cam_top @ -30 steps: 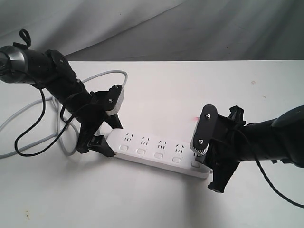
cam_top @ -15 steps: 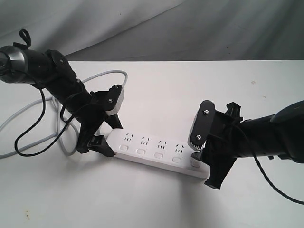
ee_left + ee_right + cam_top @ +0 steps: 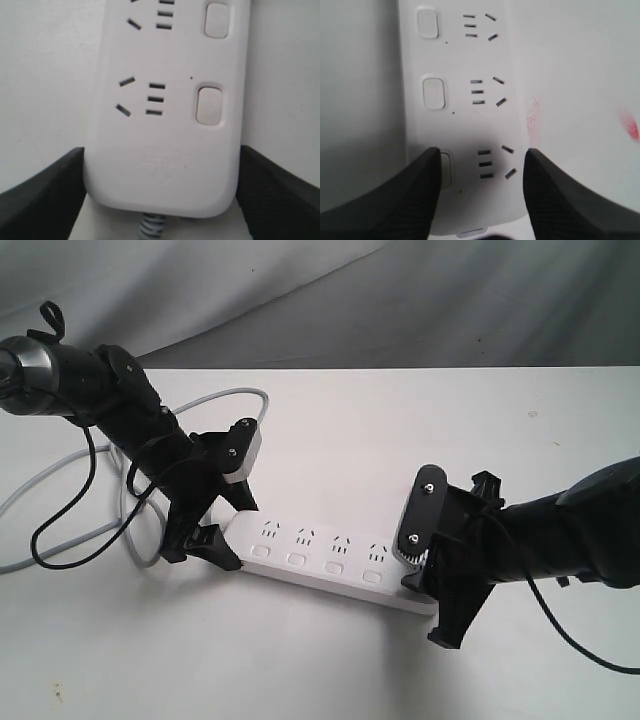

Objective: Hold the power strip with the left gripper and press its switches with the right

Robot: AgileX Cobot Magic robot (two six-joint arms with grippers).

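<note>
While the left gripper [image 3: 230, 523] clamps the cord end of the power strip [image 3: 330, 565], the right gripper [image 3: 480, 190], half open and empty, straddles the strip's far end, one finger over the last switch [image 3: 446, 170].

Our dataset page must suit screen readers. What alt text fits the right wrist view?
Two black fingers of the open right gripper stand over one end of a long white rounded plastic power strip on a white table, one finger overlapping its last square switch. Two more switches and outlets lie beyond; pink smudges mark the table.
</note>
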